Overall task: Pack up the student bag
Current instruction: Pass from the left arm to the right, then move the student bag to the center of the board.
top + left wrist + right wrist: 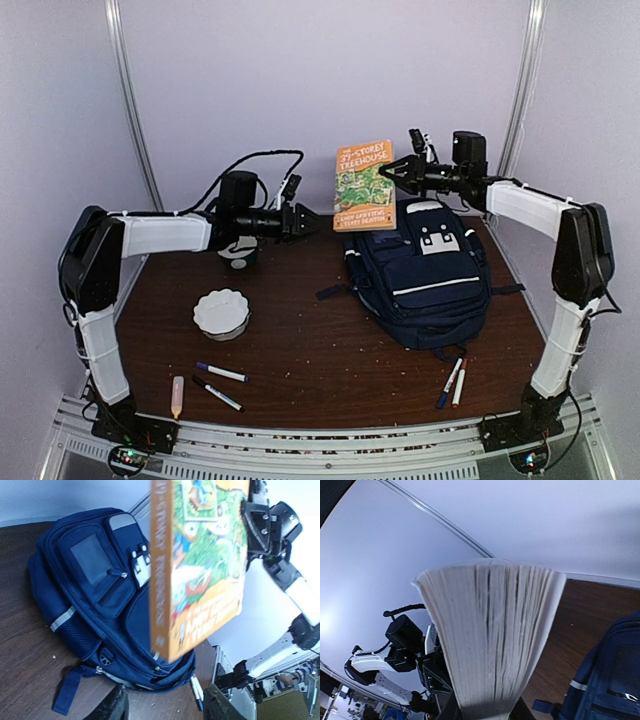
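The student bag (425, 285) is laid flat on the right half of the table (300, 340), front pocket up and top end toward the back wall. A paperback book (364, 186), "The 39-Storey Treehouse", is held upright in the air near the bag's top end, cover toward the top camera.

The right gripper (388, 172) is clenched on the book's right edge. In the right wrist view the pages are pinched together at the bottom and fanned out above. The fingers there are almost wholly cut off by the frame edge.

The left gripper (308, 221) is seen by the book's lower left corner, apart from it. In the left wrist view its fingers (114, 706) are spread wide at the bottom edge and the spine is clear of them. It is therefore read as released, though only the tips are in frame. The spine lettering is blurred there, and part of the bag is hidden behind the book.

A white scalloped bowl (221, 312) is set on the left half. A left pair of markers (222, 372) and a pale stick (177, 396), possibly a glue stick, are laid near the front edge. A right pair of markers (451, 381) is laid just off the bag's near end. A small dark-and-white object (238, 258) under the left arm is largely hidden and cannot be identified.
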You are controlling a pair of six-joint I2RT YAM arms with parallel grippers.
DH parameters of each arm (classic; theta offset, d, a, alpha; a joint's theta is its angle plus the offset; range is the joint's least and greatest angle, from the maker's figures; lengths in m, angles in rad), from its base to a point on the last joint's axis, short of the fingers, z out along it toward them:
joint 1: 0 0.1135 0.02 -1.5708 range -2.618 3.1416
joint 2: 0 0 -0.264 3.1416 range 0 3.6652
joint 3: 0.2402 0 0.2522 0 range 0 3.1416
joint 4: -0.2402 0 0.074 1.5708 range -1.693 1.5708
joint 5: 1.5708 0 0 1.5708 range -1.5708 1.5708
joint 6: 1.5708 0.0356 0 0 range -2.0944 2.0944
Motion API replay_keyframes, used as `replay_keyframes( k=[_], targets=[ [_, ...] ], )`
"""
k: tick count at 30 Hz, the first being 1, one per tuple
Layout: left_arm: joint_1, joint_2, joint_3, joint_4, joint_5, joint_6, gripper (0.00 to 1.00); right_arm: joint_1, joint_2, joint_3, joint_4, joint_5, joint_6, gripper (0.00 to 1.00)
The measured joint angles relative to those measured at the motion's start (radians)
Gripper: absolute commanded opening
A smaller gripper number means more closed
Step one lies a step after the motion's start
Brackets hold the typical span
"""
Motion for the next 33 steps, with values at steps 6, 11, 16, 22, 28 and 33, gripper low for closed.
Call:
replay_keyframes(
  k=[6,11,16,22,28,33],
  targets=[
    [-0.019,0.000,0.081,-0.271,-0.120,0.209,0.54,-0.148,-0.188,-0.058,-0.283,0.110,-0.260,0.00],
    [-0.071,0.046,0.269,-0.476,-0.270,0.326,0.54,-0.272,-0.315,-0.141,-0.450,0.271,-0.425,0.00],
    [-0.105,0.150,0.387,-0.559,-0.359,0.335,0.54,-0.312,-0.389,-0.254,-0.587,0.591,-0.581,0.00],
    [-0.104,0.353,0.542,-0.640,-0.374,0.284,0.54,-0.308,-0.448,-0.320,-0.636,0.812,-0.685,0.00],
    [-0.104,0.499,0.653,-0.676,-0.361,0.180,0.54,-0.309,-0.508,-0.326,-0.640,0.857,-0.726,0.00],
    [-0.105,0.548,0.674,-0.646,-0.308,0.099,0.51,-0.311,-0.508,-0.326,-0.646,0.853,-0.737,0.00]
  ],
)
